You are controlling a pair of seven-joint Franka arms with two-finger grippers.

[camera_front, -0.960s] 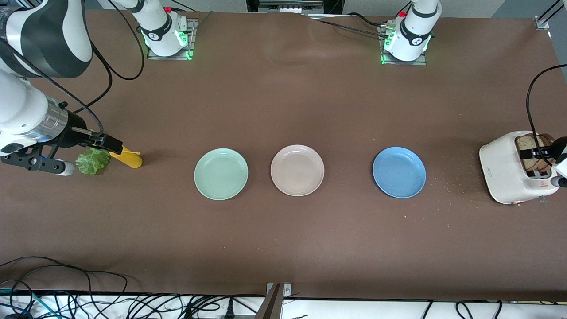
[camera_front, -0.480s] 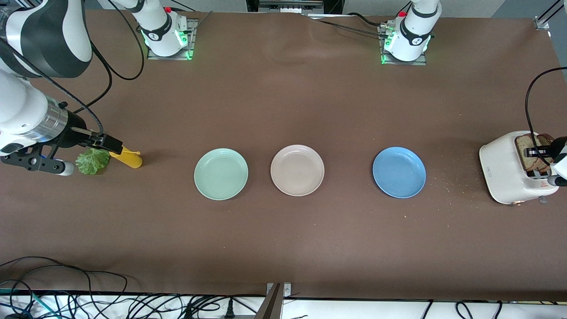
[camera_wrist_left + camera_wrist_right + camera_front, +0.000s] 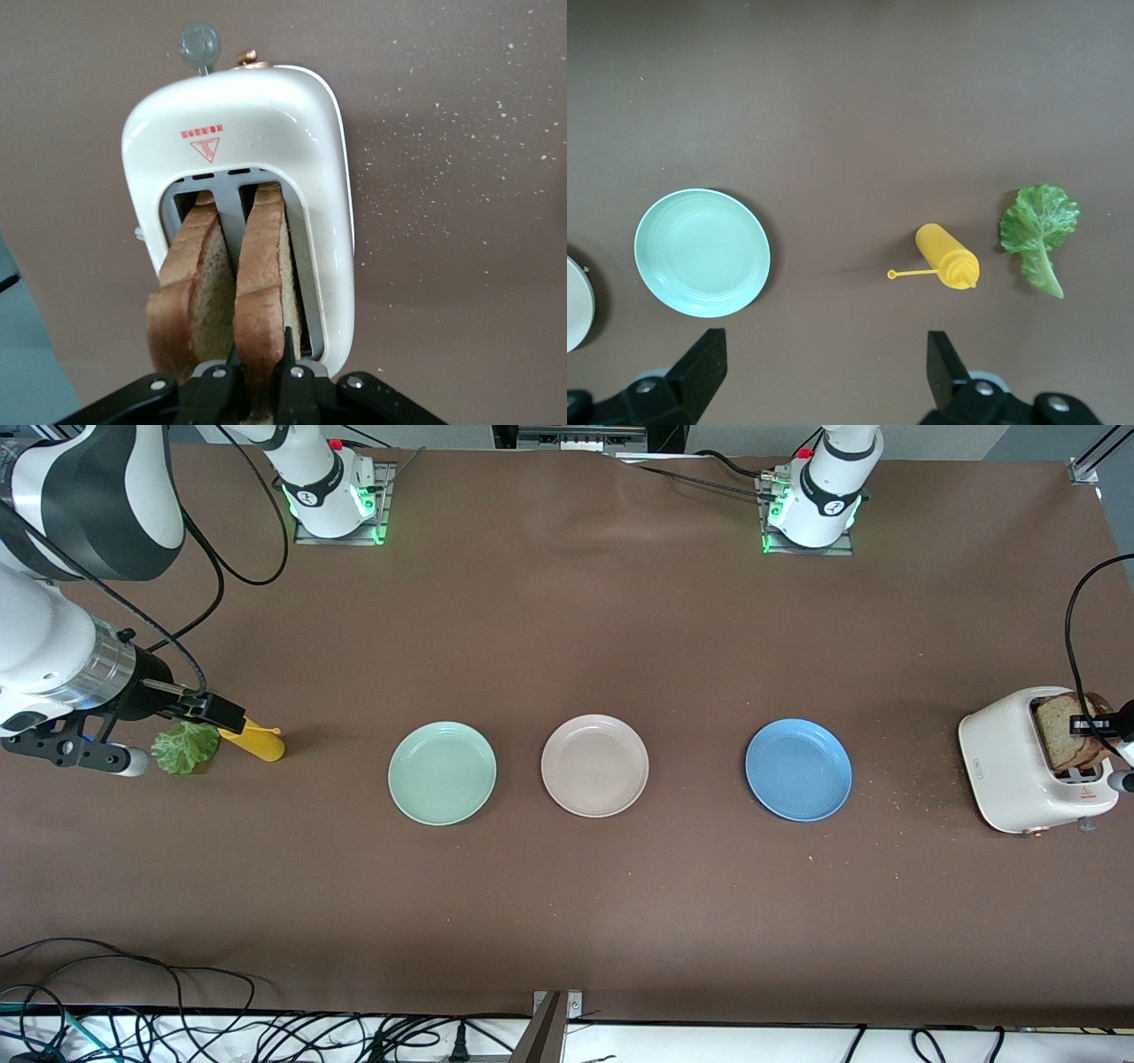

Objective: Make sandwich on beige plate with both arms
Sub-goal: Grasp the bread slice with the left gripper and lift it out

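Two brown bread slices stand in the white toaster [image 3: 1010, 766] at the left arm's end of the table. My left gripper [image 3: 1088, 724] is shut on one bread slice [image 3: 1057, 731]; in the left wrist view my left gripper [image 3: 261, 379] pinches that slice [image 3: 260, 283] beside the other slice [image 3: 182, 292]. The beige plate [image 3: 594, 765] lies bare at the table's middle. The green lettuce leaf [image 3: 184, 746] lies at the right arm's end. My right gripper [image 3: 66, 746] hangs open and empty above the table by the lettuce [image 3: 1037, 228]; it also shows in the right wrist view [image 3: 824, 367].
A yellow squeeze bottle [image 3: 254, 740] lies beside the lettuce. A mint-green plate [image 3: 442, 772] and a blue plate [image 3: 798, 770] flank the beige plate. Crumbs lie between the blue plate and the toaster. A black cable [image 3: 1067, 629] arcs over the toaster.
My left gripper has closed on the bread slice. The right arm has not moved.
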